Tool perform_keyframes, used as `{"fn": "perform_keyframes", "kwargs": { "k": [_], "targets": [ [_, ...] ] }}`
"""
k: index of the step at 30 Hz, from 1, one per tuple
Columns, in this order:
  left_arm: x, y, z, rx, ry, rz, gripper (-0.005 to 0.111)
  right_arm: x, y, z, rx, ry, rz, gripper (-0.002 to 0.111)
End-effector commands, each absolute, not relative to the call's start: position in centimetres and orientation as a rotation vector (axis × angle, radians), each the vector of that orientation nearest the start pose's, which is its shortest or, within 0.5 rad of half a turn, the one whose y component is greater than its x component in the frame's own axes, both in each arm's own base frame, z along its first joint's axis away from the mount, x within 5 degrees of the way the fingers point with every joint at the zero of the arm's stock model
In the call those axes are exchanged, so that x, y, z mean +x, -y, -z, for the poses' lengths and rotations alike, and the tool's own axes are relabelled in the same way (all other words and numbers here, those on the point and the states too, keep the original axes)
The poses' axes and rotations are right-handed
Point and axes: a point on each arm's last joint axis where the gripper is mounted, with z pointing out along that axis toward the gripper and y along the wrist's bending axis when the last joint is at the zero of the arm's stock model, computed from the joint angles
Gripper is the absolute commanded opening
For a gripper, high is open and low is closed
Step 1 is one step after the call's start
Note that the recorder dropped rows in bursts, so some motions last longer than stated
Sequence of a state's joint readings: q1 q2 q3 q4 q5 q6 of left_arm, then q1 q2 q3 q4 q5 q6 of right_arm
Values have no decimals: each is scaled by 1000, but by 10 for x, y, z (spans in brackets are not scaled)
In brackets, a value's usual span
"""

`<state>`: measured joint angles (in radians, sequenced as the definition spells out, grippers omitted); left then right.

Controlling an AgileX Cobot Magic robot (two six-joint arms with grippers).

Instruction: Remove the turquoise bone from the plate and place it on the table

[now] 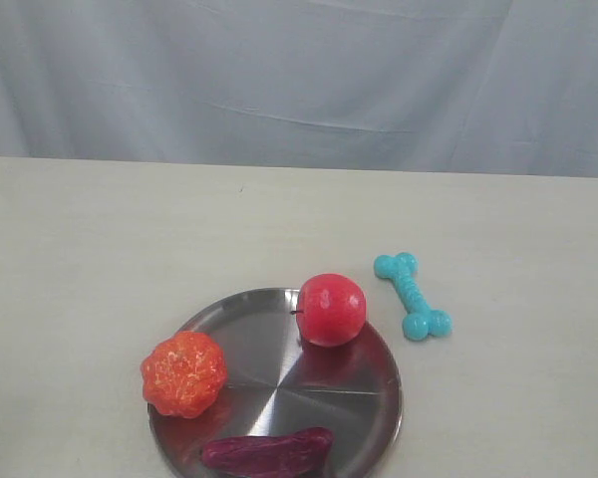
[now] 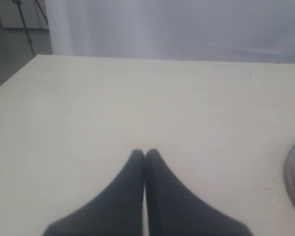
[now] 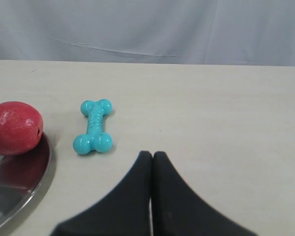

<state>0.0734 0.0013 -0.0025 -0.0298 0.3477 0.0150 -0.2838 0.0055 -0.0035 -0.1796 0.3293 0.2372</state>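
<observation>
The turquoise bone (image 1: 412,295) lies flat on the cream table (image 1: 100,249), just right of the silver plate (image 1: 279,373) and apart from its rim. The right wrist view shows the same bone (image 3: 94,127) on the table beside the plate's edge (image 3: 24,184). My right gripper (image 3: 152,154) is shut on nothing, hovering over bare table a short way from the bone. My left gripper (image 2: 145,152) is shut and empty too, over bare table (image 2: 137,98), with only the plate's rim (image 2: 292,177) at the frame's side. Neither gripper shows in the exterior view.
On the plate sit a red apple (image 1: 331,309), an orange knobbly ball (image 1: 184,373) at its left rim and a purple toy (image 1: 267,451) at its front. The apple (image 3: 14,128) also shows in the right wrist view. A pale curtain (image 1: 299,70) hangs behind the table.
</observation>
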Motion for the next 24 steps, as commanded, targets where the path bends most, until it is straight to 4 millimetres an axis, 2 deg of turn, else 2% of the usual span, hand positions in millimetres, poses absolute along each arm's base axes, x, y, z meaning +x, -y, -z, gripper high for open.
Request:
{"fn": "perform_keyframes", "kwargs": {
  "k": [1,24],
  "targets": [
    [53,-3,-182,-81,-1824,-31,0,50,20,-185,354,-1771,212,-1],
    [53,-3,-182,-81,-1824,-31,0,50,20,-184,222,-1807,319,-1]
  ]
}}
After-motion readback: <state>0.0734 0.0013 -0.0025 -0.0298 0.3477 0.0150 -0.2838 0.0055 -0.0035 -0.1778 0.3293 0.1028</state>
